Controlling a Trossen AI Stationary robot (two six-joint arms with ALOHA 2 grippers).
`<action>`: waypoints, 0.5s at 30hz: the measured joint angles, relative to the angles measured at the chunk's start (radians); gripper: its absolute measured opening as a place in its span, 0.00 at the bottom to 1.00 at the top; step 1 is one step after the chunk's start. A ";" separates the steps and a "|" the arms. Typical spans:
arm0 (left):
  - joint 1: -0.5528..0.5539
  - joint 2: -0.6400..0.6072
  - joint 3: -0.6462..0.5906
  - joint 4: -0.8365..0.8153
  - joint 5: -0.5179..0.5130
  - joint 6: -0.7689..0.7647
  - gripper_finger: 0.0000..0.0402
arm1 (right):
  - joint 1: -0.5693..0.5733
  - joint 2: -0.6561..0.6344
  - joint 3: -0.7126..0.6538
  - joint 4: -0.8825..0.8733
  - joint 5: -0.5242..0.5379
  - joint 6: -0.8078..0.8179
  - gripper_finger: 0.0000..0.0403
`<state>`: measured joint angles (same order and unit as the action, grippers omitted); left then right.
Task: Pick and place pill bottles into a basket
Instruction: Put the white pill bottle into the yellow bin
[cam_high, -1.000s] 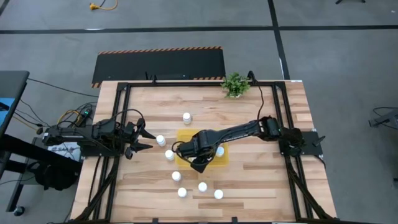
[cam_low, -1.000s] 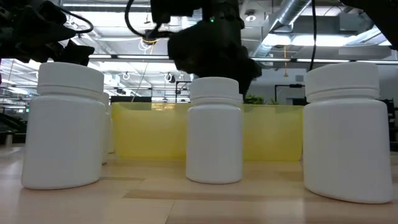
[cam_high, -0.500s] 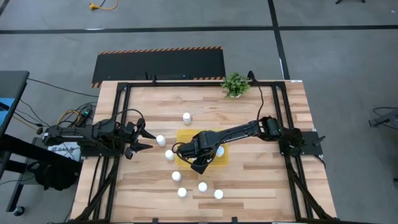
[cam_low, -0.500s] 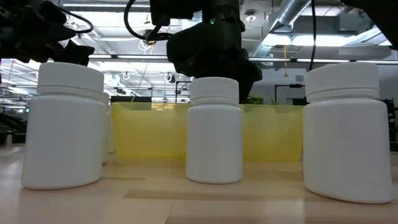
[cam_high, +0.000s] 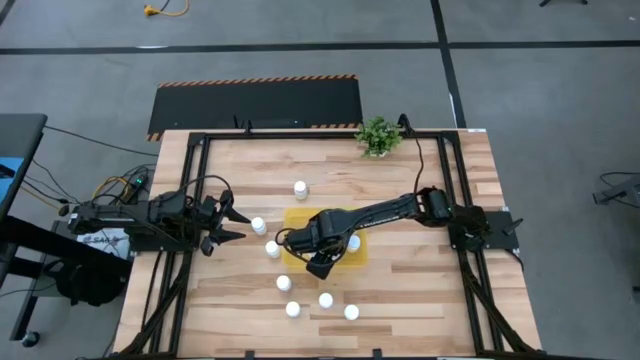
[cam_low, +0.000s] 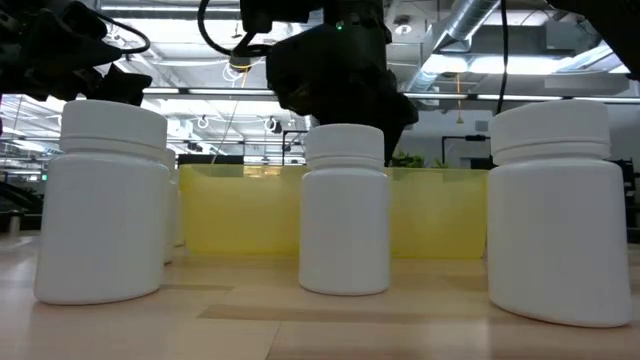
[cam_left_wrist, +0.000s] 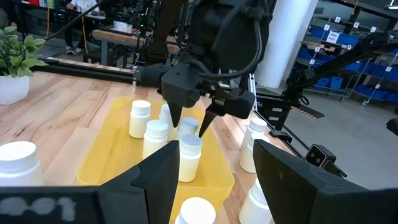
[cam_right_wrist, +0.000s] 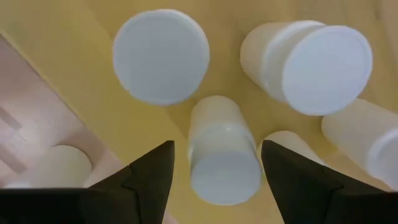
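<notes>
Right gripper: over the near end of the basket, fingers spread apart and pointing down, nothing held; a bottle stands upright on the basket floor just under its tips, clear of both fingers.
Left gripper: waits at the table's left edge, fingers partly apart, empty.
Basket: yellow, mid-table, holding several upright bottles.
Loose bottles: one beyond the basket, two at its left side, four on the near boards.
Plant: at the far edge of the table.
</notes>
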<state>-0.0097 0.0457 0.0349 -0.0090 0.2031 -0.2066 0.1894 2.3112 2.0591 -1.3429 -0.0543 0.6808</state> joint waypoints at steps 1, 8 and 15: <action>0.000 0.000 0.000 0.000 0.000 0.000 0.48 | 0.000 0.000 0.007 -0.006 0.000 -0.001 0.58; 0.000 0.000 0.000 0.000 0.000 0.000 0.48 | 0.000 0.000 0.087 -0.100 -0.011 -0.030 0.58; 0.000 0.000 0.000 0.001 0.000 0.000 0.48 | 0.000 -0.028 0.248 -0.228 -0.109 -0.100 0.58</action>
<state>-0.0101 0.0460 0.0352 -0.0082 0.2031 -0.2066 0.1892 2.2830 2.3068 -1.5708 -0.1635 0.5809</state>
